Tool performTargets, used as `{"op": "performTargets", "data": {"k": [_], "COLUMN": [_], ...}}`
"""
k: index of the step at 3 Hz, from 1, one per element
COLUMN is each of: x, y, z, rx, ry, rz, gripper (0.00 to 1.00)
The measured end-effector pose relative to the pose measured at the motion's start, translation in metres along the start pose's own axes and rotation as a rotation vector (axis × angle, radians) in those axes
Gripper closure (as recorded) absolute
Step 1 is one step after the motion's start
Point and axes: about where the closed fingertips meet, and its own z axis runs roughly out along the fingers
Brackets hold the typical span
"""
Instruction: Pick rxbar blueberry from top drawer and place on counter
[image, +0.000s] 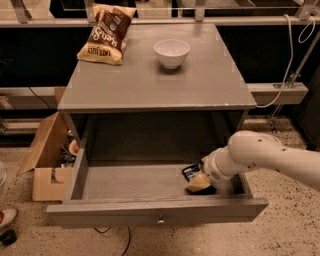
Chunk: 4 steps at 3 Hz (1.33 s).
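The top drawer (155, 212) is pulled open below the counter (160, 80). The rxbar blueberry (190, 171), a small dark blue wrapper, lies on the drawer floor right of its centre. My gripper (200, 183) reaches into the drawer from the right on a white arm (260, 155). Its tan tip sits right at the bar's near end and partly covers it. I cannot tell whether it touches the bar.
A white bowl (171, 52) and a brown-and-yellow snack bag (106, 34) sit at the back of the counter. An open cardboard box (45, 160) stands on the floor to the left of the cabinet. A cable (287, 55) hangs at the right.
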Motion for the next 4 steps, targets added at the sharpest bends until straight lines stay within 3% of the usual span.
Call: {"op": "performTargets", "data": {"k": [2, 3, 4], "x": [-0.005, -0.017, -0.067], "y": [0.000, -0.001, -0.010], "z": [-0.009, -0.031, -0.140], "rx": [0.000, 0.008, 0.042], "ry": [0.000, -0.059, -0.288], "rz": [0.000, -0.041, -0.115], "gripper": [0.96, 1.00, 1.00]}}
